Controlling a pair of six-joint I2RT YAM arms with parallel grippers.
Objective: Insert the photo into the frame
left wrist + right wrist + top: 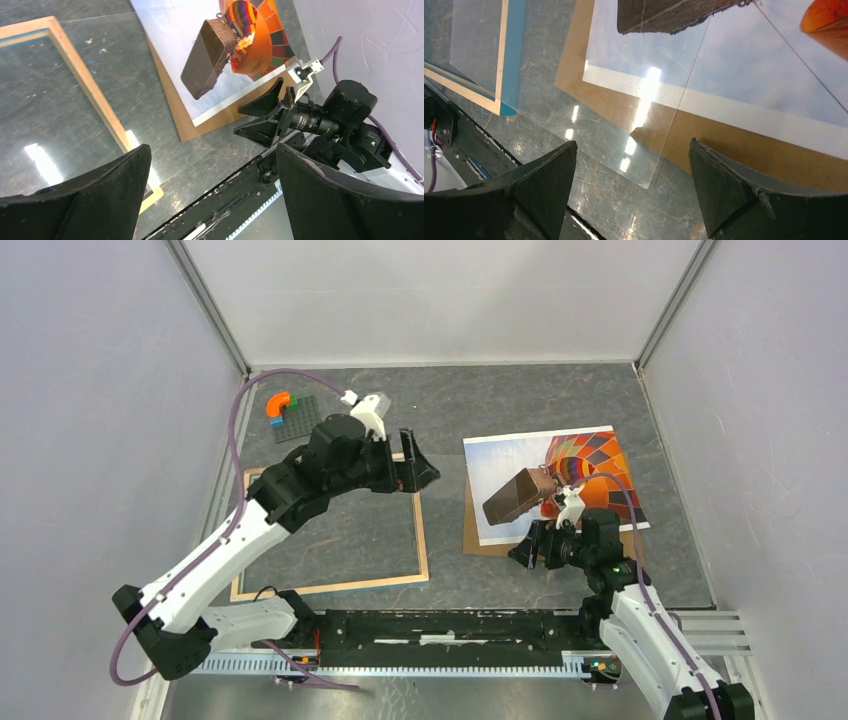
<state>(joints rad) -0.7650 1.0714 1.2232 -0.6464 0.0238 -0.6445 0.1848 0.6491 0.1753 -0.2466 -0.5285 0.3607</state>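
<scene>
The photo (545, 480) of a red-orange balloon lies face up at the right, on a brown backing board (480, 543). The frame (421, 540), light wood side up, lies flat at the left. My left gripper (428, 466) is open and empty, above the frame's far right corner. My right gripper (528, 548) is open and empty, low at the board's near left corner. In the right wrist view a loose clear pane (599, 135) lies over the photo (724, 60) and the board (734, 150), its corner between my right gripper's (633, 142) fingers. The frame's blue edge (515, 50) shows at left.
A grey brick plate with an orange curved piece (283, 410) sits at the far left back. The black rail (450, 628) runs along the near edge. In the left wrist view my left gripper (212, 150) looks down past the frame (75, 65) at the right gripper (260, 117).
</scene>
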